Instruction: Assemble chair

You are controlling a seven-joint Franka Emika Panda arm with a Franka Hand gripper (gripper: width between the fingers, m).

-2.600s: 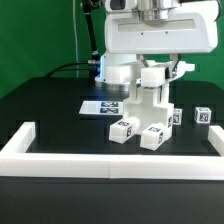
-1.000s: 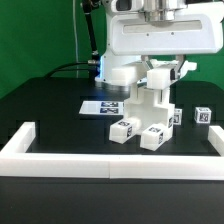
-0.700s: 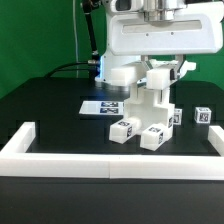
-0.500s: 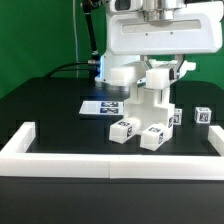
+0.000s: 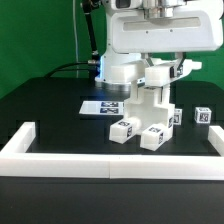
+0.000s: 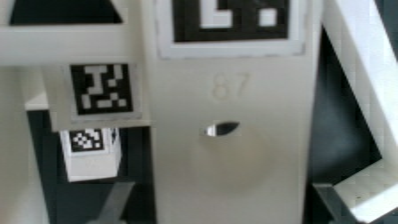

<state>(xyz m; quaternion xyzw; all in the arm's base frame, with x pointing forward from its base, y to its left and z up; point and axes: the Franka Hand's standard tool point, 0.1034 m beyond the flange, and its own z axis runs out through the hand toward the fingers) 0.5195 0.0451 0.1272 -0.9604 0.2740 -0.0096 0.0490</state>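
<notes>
The tool (image 5: 160, 68) is seen directly above the partly built chair (image 5: 150, 102), at its top end. Its jaws are closed on that part, and the arm's broad white housing (image 5: 160, 35) covers the tool from above.

The chair is stood upright on the black surface (image 5: 55, 115), near the middle. A green backdrop (image 5: 35, 35) is seen behind the surface, and a black cable (image 5: 70, 68) is run along its far edge towards the arm's base (image 5: 117, 72). The workspace is bordered at the front and at both sides by a long white rail (image 5: 110, 166).

The marker board (image 5: 98, 106) is laid flat on the surface, just beside the chair on the exterior view's left. Two small tagged blocks are beside the chair's foot: a first block (image 5: 176, 117) close on the exterior view's right, and a second block (image 5: 203, 116) farther out on that side, apart from the rest.

The wrist view is almost filled by the chair (image 6: 214, 170) – a flat white face with a small dark hole (image 6: 221, 128) and a large tag (image 6: 231, 22), with two smaller tags on the parts beside it. The tool's fingers can be made out at the bottom, one on each side of it.
</notes>
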